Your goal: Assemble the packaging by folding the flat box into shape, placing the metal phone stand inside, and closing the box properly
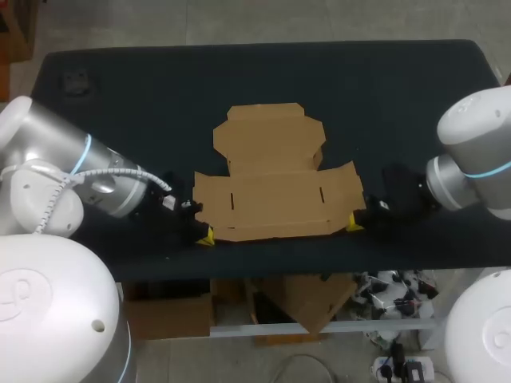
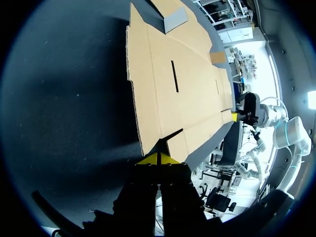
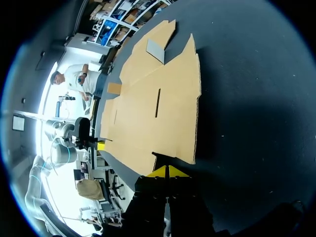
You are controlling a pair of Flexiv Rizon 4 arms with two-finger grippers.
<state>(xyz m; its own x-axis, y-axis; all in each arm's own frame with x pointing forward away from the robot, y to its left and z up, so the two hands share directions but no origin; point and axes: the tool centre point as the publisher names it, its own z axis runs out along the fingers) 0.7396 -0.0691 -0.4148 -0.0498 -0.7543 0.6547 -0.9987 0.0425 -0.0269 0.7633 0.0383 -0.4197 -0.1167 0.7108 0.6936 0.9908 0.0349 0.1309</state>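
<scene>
The left arm [image 1: 104, 183] lies low, wrist turned inward; the left gripper [image 2: 159, 159] has its yellow tips pressed together. The right arm [image 1: 471, 171] mirrors it, the right gripper [image 3: 167, 172] likewise closed tip to tip.

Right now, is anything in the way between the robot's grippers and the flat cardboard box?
No, nothing visible. The left gripper and right gripper sit right at the near corners of the flat cardboard box.

The flat box [image 1: 275, 191] lies on the middle of the table [image 1: 120, 96], nearer its front edge. The left gripper [image 1: 207, 237] sits at the box's front left corner and the right gripper [image 1: 354, 224] at its front right corner. A small flap stands up on the box's rear section.
</scene>
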